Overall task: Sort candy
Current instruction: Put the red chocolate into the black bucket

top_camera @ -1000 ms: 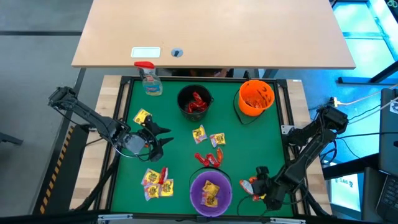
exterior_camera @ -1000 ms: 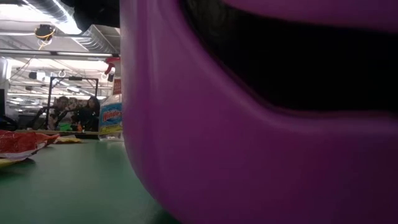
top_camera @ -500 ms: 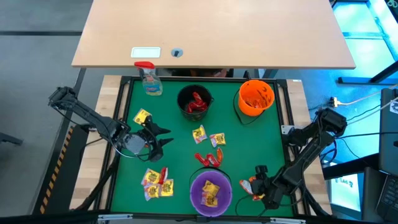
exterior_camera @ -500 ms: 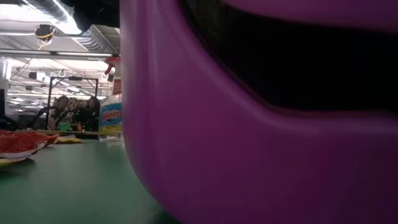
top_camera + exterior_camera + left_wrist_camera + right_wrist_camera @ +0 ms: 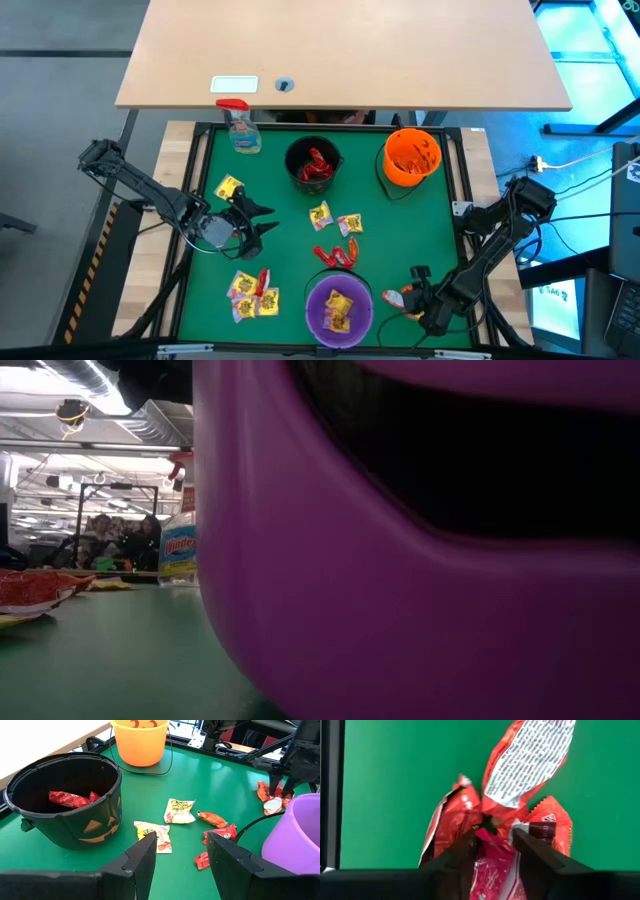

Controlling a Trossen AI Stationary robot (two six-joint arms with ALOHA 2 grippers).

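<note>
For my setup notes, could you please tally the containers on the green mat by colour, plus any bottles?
Black plastic pumpkin-face bucket: 1
Orange plastic bucket: 1
Purple plastic bucket: 1
Clear spray bottle with red trigger: 1
Total: 4

spray bottle (image 5: 179, 546) label: blue brand word, looks like "Windex", too blurry to confirm. Candy wrapper (image 5: 527, 757) print unreadable.

- High view: straight down, far, whole green table (image 5: 400, 230) and both arms.
- Low view: table level, pressed against purple bowl (image 5: 420, 560), room behind.
- Left wrist view: low slant across table, shares purple bowl, black bowl (image 5: 65, 800), orange bowl (image 5: 140, 740) with high view.
- Right wrist view: very close, down onto red candy (image 5: 520, 780).
</note>
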